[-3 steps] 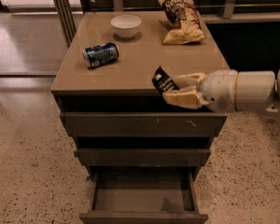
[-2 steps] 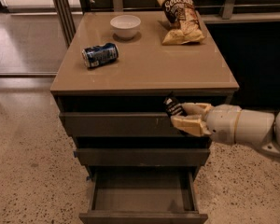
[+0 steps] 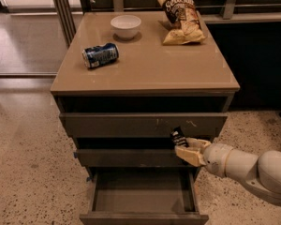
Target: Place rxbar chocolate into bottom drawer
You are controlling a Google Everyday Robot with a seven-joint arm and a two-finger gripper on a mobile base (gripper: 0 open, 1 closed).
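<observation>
My gripper [image 3: 187, 149] reaches in from the right on a white arm. It is shut on the rxbar chocolate [image 3: 178, 137], a small black wrapper bar with white lettering that sticks up from the fingers. It hangs in front of the middle drawer's front, above the right rear part of the bottom drawer [image 3: 143, 191]. The bottom drawer is pulled out and its grey-brown tray shows nothing inside.
On the cabinet top [image 3: 150, 64] lie a blue soda can [image 3: 100, 55] on its side, a white bowl [image 3: 126, 26] and a black-and-yellow chip bag [image 3: 181, 18]. The top drawer [image 3: 140, 123] and middle drawer [image 3: 126, 157] are slightly ajar. Speckled floor surrounds the cabinet.
My gripper has moved down with the bar, from the cabinet top's front edge past the top drawer to the middle drawer's level.
</observation>
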